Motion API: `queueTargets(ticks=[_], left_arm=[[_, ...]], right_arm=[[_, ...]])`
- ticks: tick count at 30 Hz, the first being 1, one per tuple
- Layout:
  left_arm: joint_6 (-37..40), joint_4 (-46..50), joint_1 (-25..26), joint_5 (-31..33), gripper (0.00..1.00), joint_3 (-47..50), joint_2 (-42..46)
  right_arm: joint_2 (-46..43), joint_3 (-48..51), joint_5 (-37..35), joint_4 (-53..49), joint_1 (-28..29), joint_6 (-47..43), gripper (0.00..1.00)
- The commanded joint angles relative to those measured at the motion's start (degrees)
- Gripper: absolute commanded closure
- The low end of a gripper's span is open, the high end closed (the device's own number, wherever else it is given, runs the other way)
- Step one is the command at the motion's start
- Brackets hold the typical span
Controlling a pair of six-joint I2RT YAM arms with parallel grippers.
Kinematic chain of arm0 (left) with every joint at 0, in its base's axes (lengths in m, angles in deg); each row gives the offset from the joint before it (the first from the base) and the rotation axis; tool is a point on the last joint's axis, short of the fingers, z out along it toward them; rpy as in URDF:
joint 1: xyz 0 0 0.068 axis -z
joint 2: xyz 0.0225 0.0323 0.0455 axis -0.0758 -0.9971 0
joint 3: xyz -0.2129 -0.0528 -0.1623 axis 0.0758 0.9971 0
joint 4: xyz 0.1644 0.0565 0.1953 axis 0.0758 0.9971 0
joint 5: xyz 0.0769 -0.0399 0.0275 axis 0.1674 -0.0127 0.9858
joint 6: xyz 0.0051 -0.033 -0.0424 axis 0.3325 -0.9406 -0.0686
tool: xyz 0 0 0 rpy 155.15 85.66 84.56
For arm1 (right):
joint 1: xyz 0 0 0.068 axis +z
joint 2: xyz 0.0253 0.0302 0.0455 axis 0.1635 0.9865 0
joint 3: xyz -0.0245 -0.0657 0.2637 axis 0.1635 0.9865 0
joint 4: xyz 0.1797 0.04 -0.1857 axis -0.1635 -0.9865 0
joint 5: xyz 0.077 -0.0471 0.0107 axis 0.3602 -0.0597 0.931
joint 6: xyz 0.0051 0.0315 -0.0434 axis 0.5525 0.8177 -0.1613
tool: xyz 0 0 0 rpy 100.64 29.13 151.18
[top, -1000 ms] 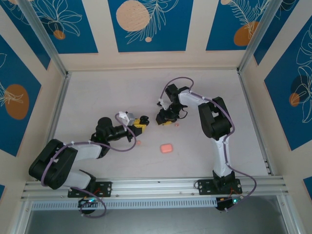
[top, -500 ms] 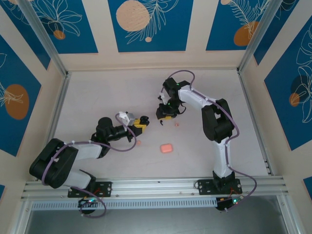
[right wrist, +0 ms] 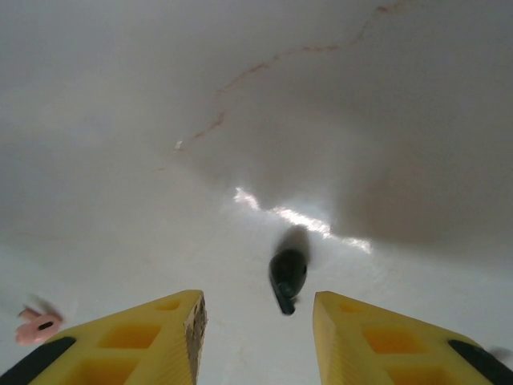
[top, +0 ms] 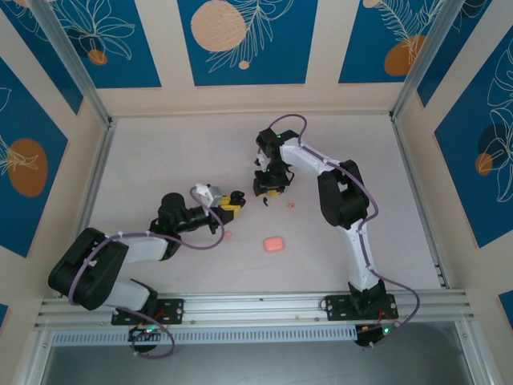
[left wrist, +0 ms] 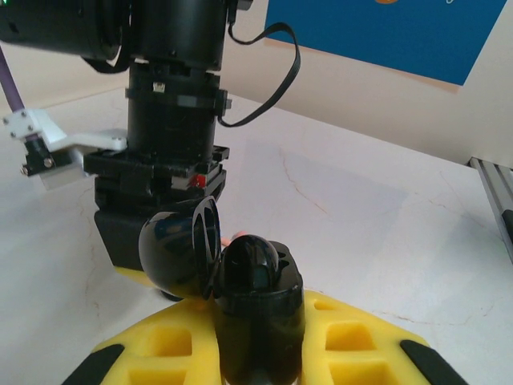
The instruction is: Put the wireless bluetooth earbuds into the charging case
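The salmon-pink charging case (top: 275,243) lies shut on the table, apart from both grippers. One tiny pink earbud (top: 228,234) lies near the left arm. The other pink earbud (top: 290,204) (right wrist: 36,327) lies right of my right gripper. My left gripper (top: 236,199) (left wrist: 256,337) is shut on a black case (left wrist: 255,309) whose lid (left wrist: 180,255) is flipped open. My right gripper (top: 269,188) (right wrist: 258,301) is open and hovers over a small dark earbud (right wrist: 287,277) that lies on the table between its yellow fingers (right wrist: 152,337).
The white marbled table (top: 176,160) is fenced by metal rails and patterned blue walls. In the left wrist view the right arm's black wrist (left wrist: 164,152) stands close in front of the held black case.
The right arm's wrist has swung left and a little toward the back, and its gripper has shifted slightly with it. The left arm and the pink case have not moved.
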Motion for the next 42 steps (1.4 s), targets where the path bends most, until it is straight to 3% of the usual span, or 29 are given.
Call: queueTargets(ticks=[1,25,35,42], left_arm=[[1.47,0.01,0.37,-0.08,0.99,-1.50,1.37],[1.92,1.18,0.37,-0.15,0.98,-1.59,1.65],[2.01,1.53,0.37,-0.15,0.98,-1.59,1.39],[1.71,0.17,0.37,-0.63,0.98,-1.61,-0.92]], right_arm=[[1.91,-2.77,-1.05,-3.07,0.59,0.28,0.60],[5.45,-2.41,-4.29,-2.88,1.67,0.95,0.74],[3.36,0.27,-5.58,1.38,1.57,1.72,0.80],[-2.77,6.76,-4.12,8.18,1.34,3.81,0.81]])
